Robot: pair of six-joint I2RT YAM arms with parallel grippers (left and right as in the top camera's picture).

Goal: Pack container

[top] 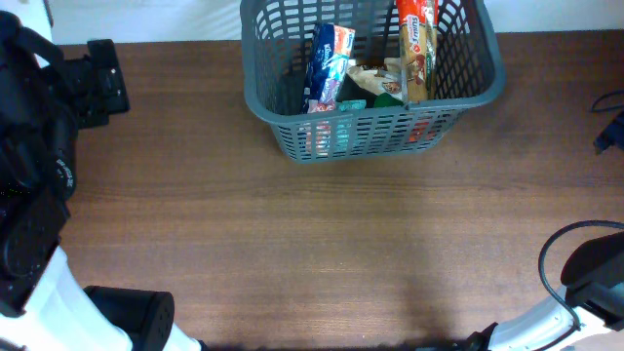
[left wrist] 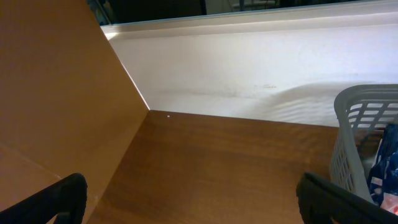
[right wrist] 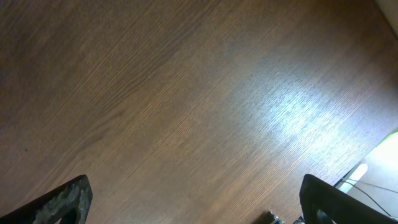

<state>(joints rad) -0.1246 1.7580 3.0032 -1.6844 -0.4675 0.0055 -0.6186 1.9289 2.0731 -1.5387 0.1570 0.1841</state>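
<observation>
At the far left of the table (top: 292, 224), the left arm (top: 29, 146) stood along the edge, black at the top and white lower down. In its wrist view the left gripper (left wrist: 189, 196) was spread wide, one dark finger (left wrist: 59, 199) in each bottom corner with nothing between them but bare wood. A tan board (left wrist: 56, 93) rose at the left of that view, and a white wall (left wrist: 261, 81) ran behind the table.

The basket (top: 361, 132) sat at the back of the table, right of the middle and well apart from both arms; its near corner showed at the right edge of the left wrist view. It was dark grey with slotted sides. Inside, a blue and white packet (top: 330, 60) leaned upright toward the left side. Right of it, low against the front wall, lay a green packet (top: 386, 98) with a pale item just behind it that was too small to make out. A tall orange packet (top: 415, 44) stood on end toward the right side.

At the lower right the right arm (top: 597, 273) reached in from the corner, ringed by a black cable (top: 546, 268). The right gripper (right wrist: 199, 199) was also wide open above the bare table, its fingers (right wrist: 62, 200) at the bottom corners of its wrist view and holding nothing.
</observation>
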